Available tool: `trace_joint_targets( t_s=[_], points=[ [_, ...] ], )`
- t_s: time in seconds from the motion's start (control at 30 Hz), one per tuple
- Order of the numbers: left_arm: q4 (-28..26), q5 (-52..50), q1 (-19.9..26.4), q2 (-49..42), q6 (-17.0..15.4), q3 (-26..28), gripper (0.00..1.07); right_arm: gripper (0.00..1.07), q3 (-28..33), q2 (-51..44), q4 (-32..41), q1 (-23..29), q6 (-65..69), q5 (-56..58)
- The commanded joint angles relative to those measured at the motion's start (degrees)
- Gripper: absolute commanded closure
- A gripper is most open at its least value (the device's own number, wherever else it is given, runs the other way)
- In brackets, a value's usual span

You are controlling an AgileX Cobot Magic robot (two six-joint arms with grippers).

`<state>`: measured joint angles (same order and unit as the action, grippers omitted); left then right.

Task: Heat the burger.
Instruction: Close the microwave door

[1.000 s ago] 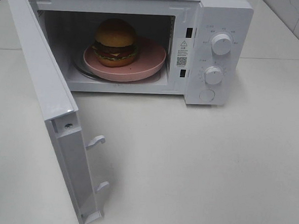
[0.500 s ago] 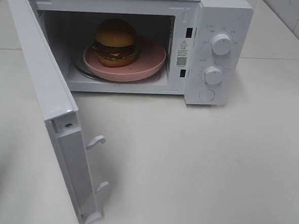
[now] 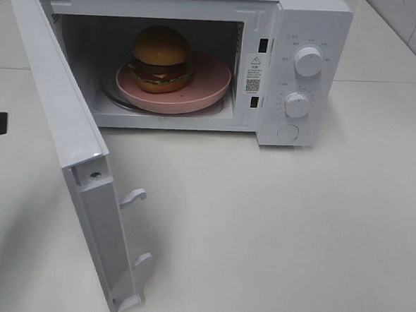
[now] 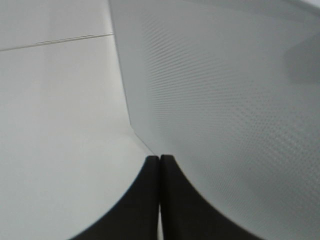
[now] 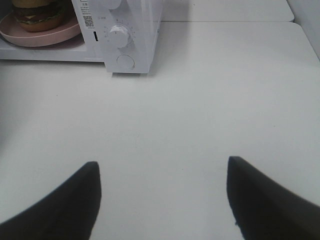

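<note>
Exterior high view showed a white microwave (image 3: 311, 21) standing on a pale table (image 3: 295, 225), its door (image 3: 56, 97) swung wide open toward the left arm's side. The burger (image 3: 161, 60) sat upright inside the cavity on a pink plate (image 3: 212, 82), near the plate's middle, only slightly toward the door side. The plate rested on a glass turntable (image 3: 111, 97) whose rim peeked out beneath it. Two white latch hooks (image 3: 133, 196) stuck out from the door's free edge. On the control panel, an upper knob (image 3: 308, 62) sat above a lower knob (image 3: 296, 104), with a round button (image 3: 288, 132) below both. A warning label (image 3: 253, 74) with a square code was fixed on the cavity frame, beside the panel.

A small dark piece of the left arm showed at the frame's left edge, outside the door. In the left wrist view, the left gripper (image 4: 160, 159) had its jaws clenched together with nothing between them, the tips very near the door's dotted outer face; whether they touched it could not be told.

In the right wrist view, the right gripper (image 5: 162, 162) hung over bare table, well apart from the microwave, its jaws released wide and empty.
</note>
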<state>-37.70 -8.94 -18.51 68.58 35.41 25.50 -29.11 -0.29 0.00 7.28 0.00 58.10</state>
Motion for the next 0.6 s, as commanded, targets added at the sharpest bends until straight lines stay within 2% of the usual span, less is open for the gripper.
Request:
trace_joint_targets(
  t_s=[0.03, 0.1, 0.27, 0.6],
  points=[
    [0.00, -4.13, -2.46, 3.09, 0.29, 1.95, 1.07, 0.38, 0.11, -1.43, -0.52, 0.17, 0.00, -0.74],
    [0.86, -6.53, -5.33, 7.28, 0.29, 4.24, 1.07, 0.38, 0.11, -1.43, -0.52, 0.17, 0.00, -0.74],
    [1.26, -7.96, -8.82, 13.64, 0.29, 8.37, 1.07, 0.38, 0.11, -1.43, -0.52, 0.17, 0.00, -0.74],
    [2.75, -7.85, -9.45, 21.89, 0.29, 15.01, 1.07, 0.38, 0.11, -1.43, -0.52, 0.17, 0.00, -0.74]
  ],
)
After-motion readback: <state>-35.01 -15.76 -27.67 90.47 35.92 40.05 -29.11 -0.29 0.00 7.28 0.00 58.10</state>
